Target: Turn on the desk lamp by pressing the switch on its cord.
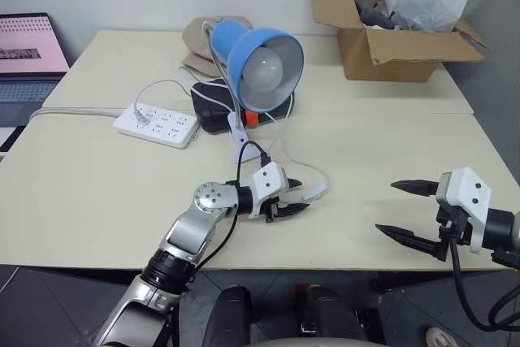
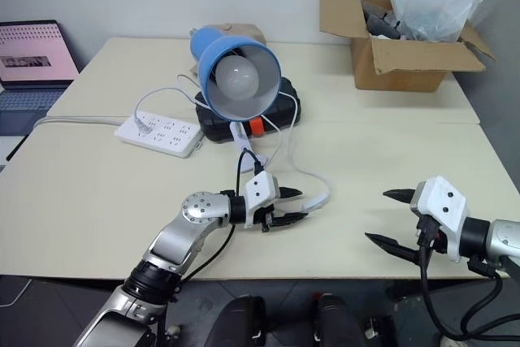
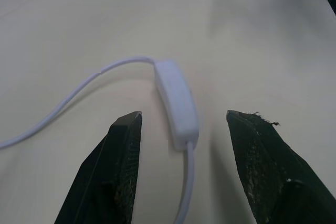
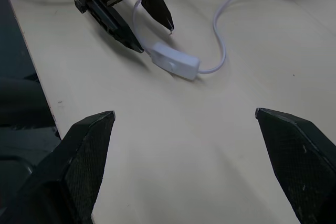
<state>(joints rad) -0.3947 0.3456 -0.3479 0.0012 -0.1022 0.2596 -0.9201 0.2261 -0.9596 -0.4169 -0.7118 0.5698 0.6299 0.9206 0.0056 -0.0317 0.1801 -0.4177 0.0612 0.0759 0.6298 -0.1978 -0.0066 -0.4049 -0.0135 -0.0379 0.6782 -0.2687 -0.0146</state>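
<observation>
While the left claw (image 1: 294,196) stands spread beside the switch (image 3: 177,104)
Light, slippery plastic likely skates on the surface (image 1: 97,193); pinch its long flanks squarely

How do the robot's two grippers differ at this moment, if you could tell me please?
The left gripper has its fingers partly open around the near end of the switch, not clamped on it; the right gripper is spread wide over bare table, well away from the switch. The left points sideways toward the right one. Both have black fingers and hold nothing.
</observation>
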